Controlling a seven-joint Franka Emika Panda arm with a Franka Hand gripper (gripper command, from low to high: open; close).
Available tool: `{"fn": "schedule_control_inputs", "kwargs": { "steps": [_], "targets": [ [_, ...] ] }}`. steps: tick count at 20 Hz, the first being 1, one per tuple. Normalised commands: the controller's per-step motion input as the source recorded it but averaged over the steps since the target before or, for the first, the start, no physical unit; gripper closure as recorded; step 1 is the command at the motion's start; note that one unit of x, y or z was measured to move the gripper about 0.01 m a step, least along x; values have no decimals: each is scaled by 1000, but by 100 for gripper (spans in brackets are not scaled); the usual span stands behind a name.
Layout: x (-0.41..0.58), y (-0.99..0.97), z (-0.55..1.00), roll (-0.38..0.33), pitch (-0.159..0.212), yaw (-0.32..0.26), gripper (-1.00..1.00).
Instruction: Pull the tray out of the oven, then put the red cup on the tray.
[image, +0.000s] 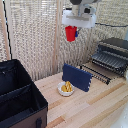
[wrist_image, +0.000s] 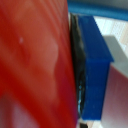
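My gripper (image: 71, 29) hangs high above the table in the exterior view, shut on the red cup (image: 71, 35), which sticks out below the white hand. In the wrist view the red cup (wrist_image: 32, 65) fills most of the picture, with a blue finger pad (wrist_image: 96, 65) pressed against its side. The oven (image: 116, 46) stands at the exterior view's right. The dark slatted tray (image: 108, 60) juts out of the oven's front. The cup is well above the tray and toward the exterior view's left of it.
A navy blue panel (image: 77, 76) stands in front of the oven. Beside it sits a small white bowl (image: 65, 89) with yellow pieces. A large black fabric case (image: 17, 97) lies open at the exterior view's left.
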Motion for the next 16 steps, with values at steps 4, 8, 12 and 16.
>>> {"fn": "schedule_control_inputs", "kwargs": {
  "steps": [4,8,12,16],
  "targets": [
    [-146,-781,-128,0,-45,-164,100],
    [-162,-802,-129,0,-31,-156,100],
    [-164,-818,-135,0,-26,-149,100],
    [-136,-864,-179,0,-29,-129,100]
  ]
}}
